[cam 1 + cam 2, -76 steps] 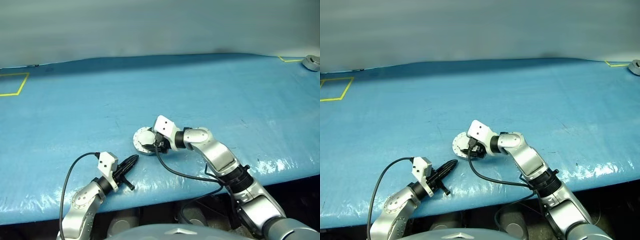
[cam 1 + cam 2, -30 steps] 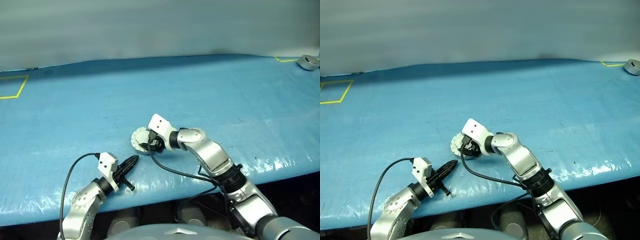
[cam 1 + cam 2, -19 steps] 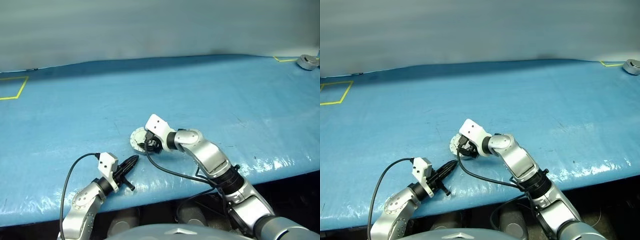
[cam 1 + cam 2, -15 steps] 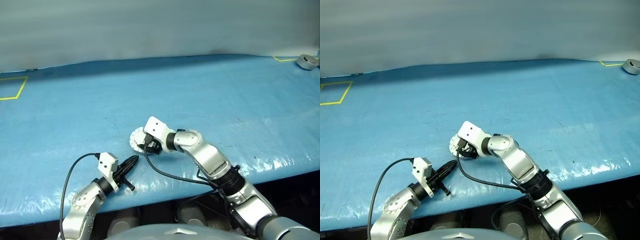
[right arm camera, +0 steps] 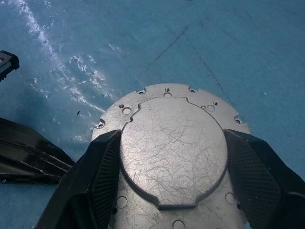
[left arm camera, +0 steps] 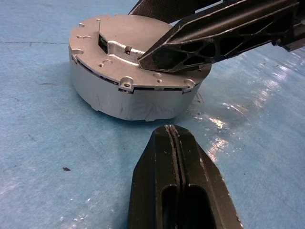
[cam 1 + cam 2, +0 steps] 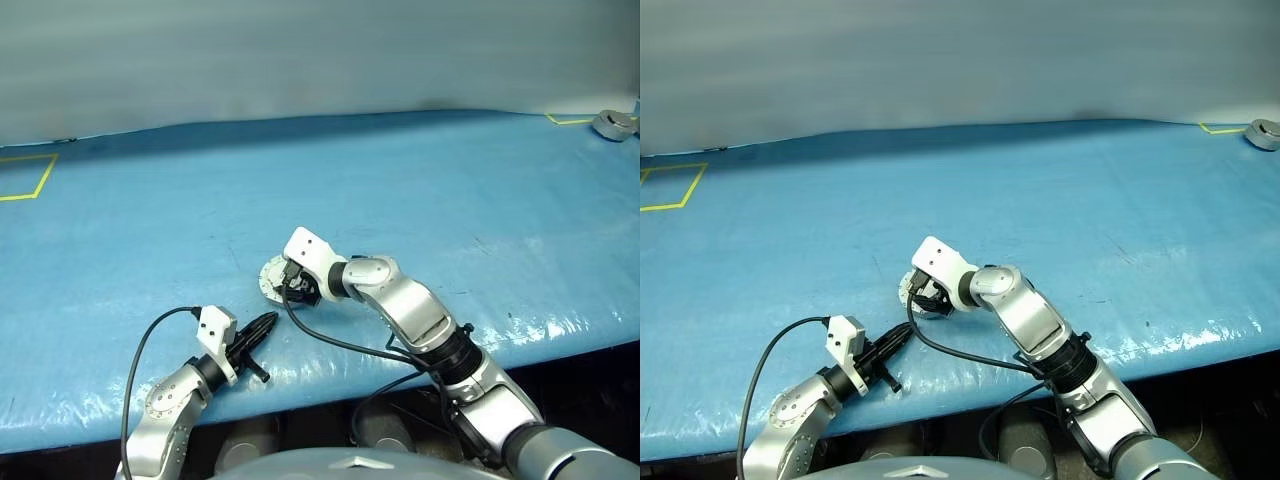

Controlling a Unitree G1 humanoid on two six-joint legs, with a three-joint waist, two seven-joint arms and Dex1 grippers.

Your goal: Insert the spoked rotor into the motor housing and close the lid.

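The motor housing (image 6: 128,98), a round silver-grey cup, stands on the blue table near its front edge. The lid (image 5: 171,152) lies flat on top, plain grey face up. The spoked rotor is hidden. My right gripper (image 5: 172,136) reaches down over the housing (image 7: 266,281) with its jaws spread. Its two fingers (image 5: 95,176) flank the lid's raised centre, close against it on either side. One of them lies across the lid top in the left wrist view. My left gripper (image 7: 262,322) is shut and holds nothing. It rests low on the table a short way in front of the housing, pointing at it.
A blue sheet (image 7: 450,190) covers the table, whose front edge runs just below both arms. A yellow tape square (image 7: 25,170) marks the far left. A small grey object (image 7: 615,123) sits at the far right corner. A black cable (image 7: 150,335) loops from my left wrist.
My right gripper has slid a little to the left over the housing and tipped further downward. The left gripper has not moved.
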